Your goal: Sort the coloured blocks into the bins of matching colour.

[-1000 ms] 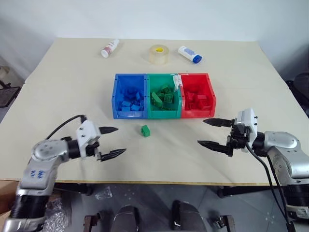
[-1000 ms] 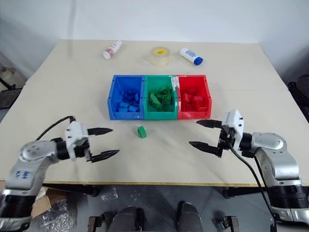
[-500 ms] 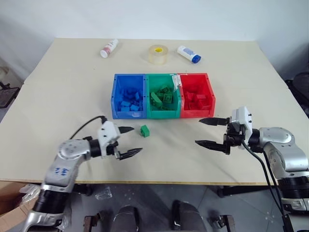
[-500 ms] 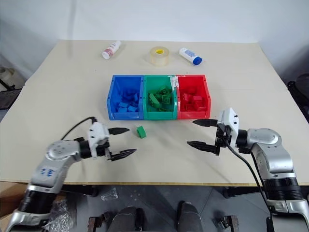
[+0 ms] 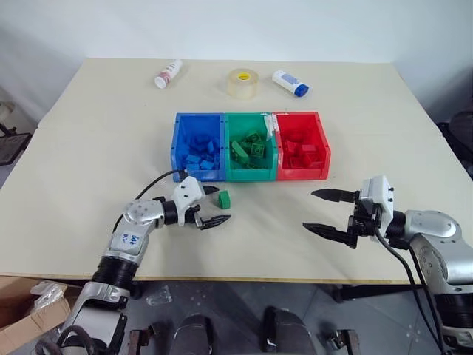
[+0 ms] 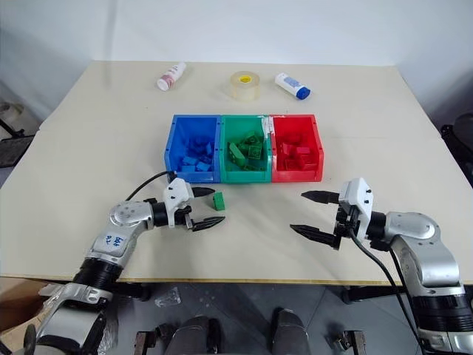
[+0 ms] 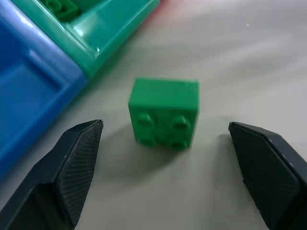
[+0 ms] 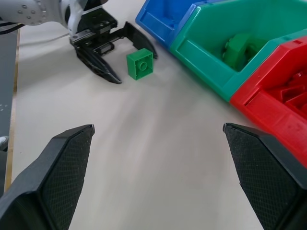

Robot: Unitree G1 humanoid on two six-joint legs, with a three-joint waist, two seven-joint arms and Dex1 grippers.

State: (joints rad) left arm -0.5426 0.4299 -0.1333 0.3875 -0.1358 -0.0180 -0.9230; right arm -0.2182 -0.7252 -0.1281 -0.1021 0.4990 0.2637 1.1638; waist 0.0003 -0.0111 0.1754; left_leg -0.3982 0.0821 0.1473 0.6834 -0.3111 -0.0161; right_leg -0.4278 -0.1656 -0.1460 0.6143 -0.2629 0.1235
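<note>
One green block [image 5: 223,199] lies alone on the table [image 5: 96,140], just in front of the place where the blue bin [image 5: 197,146] and the green bin [image 5: 250,147] meet. It is lying on its side, with the studs facing toward the robot. The left gripper [image 5: 215,205] is right at this block: its two black fingers stand wide apart, one finger on each side of the block's near end, and the block is not touched by any of them. In the left wrist view the block [image 7: 164,112] sits in the middle between both fingertips [image 7: 80,158], with free table surface on each side.

The left arm reaches forward and toward the middle of the table, low above the surface, and the gripper points almost level to the right, along the front of the bins.

The right gripper [image 5: 323,211] hovers over the table in front of the red bin [image 5: 301,146], well apart from the green block. Its fingers are also spread wide and they hold nothing. It points toward the left side, to the other gripper.

The three bins stand touching in one row, blue, green, red from left to right. Each bin already holds blocks of its own colour.

Behind the bins, near the far edge, there are two small white bottles [image 5: 168,73] and a roll of clear tape [image 5: 242,83] between them.
</note>
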